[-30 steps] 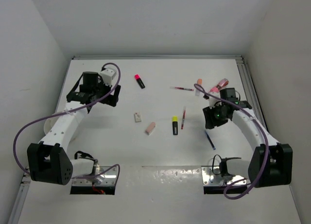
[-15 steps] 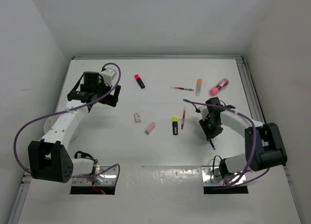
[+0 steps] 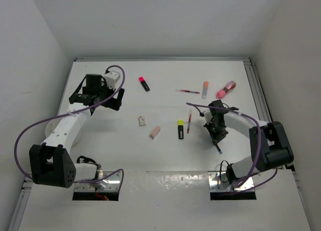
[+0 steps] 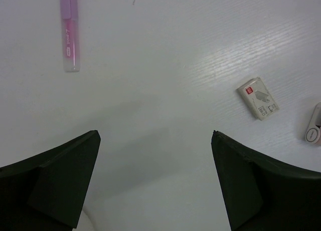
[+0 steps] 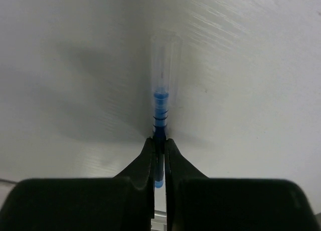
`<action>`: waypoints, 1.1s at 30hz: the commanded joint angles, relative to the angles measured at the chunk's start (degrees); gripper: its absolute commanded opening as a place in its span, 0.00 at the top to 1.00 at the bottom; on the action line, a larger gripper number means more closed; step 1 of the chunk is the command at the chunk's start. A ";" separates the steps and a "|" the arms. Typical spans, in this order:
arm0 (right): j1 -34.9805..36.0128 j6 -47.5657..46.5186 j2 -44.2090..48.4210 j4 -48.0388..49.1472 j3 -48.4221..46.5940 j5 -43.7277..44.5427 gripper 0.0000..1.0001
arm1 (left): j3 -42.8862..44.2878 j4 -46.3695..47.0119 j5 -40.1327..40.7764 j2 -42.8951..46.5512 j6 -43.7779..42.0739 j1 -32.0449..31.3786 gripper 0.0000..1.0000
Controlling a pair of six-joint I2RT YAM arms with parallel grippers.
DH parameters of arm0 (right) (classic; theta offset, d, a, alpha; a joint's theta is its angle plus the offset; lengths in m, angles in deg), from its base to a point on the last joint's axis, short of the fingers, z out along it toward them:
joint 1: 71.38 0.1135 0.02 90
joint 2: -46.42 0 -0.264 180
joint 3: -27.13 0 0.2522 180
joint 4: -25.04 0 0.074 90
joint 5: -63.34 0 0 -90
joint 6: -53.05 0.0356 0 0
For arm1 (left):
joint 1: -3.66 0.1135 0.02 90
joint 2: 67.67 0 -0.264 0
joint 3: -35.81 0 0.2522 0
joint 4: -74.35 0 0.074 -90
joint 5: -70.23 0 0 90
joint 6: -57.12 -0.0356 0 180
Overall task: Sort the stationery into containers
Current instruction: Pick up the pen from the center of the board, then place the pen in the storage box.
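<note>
Stationery lay unsorted across the matt white table [image 3: 165,70]. No piece was seen in either container, so I judged the sort to be at its first item, with nearly everything left to do.

The round white tub [image 3: 49,128], smooth-walled, sat at the left edge. It was largely hidden under the left arm and its inside was not visible. The small pink cup [image 3: 226,88], cylindrical, was at the far right; upright or tipped could not be told.

The left gripper [image 4: 155,133] hung with its jaws spread wide, holding nothing. The right gripper [image 5: 159,143] was pinched tight on the blue pen [image 5: 159,116], a thin barrel with a clear end, at table level in front of the right arm. Whether the pen had left the surface could not be told.

Loose items noted:
- A stubby black pink-capped highlighter [image 3: 144,83] far left of centre, and a yellow-capped highlighter [image 3: 180,129] at mid-table.
- A white orange-capped marker [image 3: 205,89] near the cup.
- A slender red pen [image 3: 188,91] just beside the marker, and a second red pen [image 3: 189,122] just beside the yellow-capped highlighter.
- A whitish eraser [image 4: 258,98], a flat block in a printed sleeve.
- A pink-and-white device [image 3: 155,133], a rounded oblong.
</note>
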 commanded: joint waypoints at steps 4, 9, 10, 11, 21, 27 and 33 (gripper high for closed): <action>-1.80 -4.78 8.84 -7.09 -16.00 -20.20 1.00 | 1.57 2.67 -15.47 8.23 -2.98 1.63 0.00; -1.20 2.23 10.18 -5.88 -28.87 -34.57 1.00 | 0.34 16.27 -35.86 13.68 8.16 1.45 0.00; 1.16 3.73 9.39 -5.43 -32.71 -36.06 1.00 | 0.17 19.52 -38.67 13.77 15.58 1.28 0.00; 2.40 8.27 8.60 -3.51 -34.66 -37.64 1.00 | 0.34 25.73 -42.09 13.25 19.48 0.67 0.00; 15.94 23.96 -0.55 9.86 -48.04 -38.72 1.00 | 8.87 38.88 -41.77 6.22 43.05 -5.40 0.13; 18.41 24.14 -0.46 11.45 -47.60 -37.92 1.00 | 7.11 41.96 -42.65 5.42 46.76 -6.98 0.17; 19.90 23.87 -0.90 11.71 -48.48 -37.92 1.00 | 5.88 41.00 -41.43 4.28 46.68 -8.83 0.17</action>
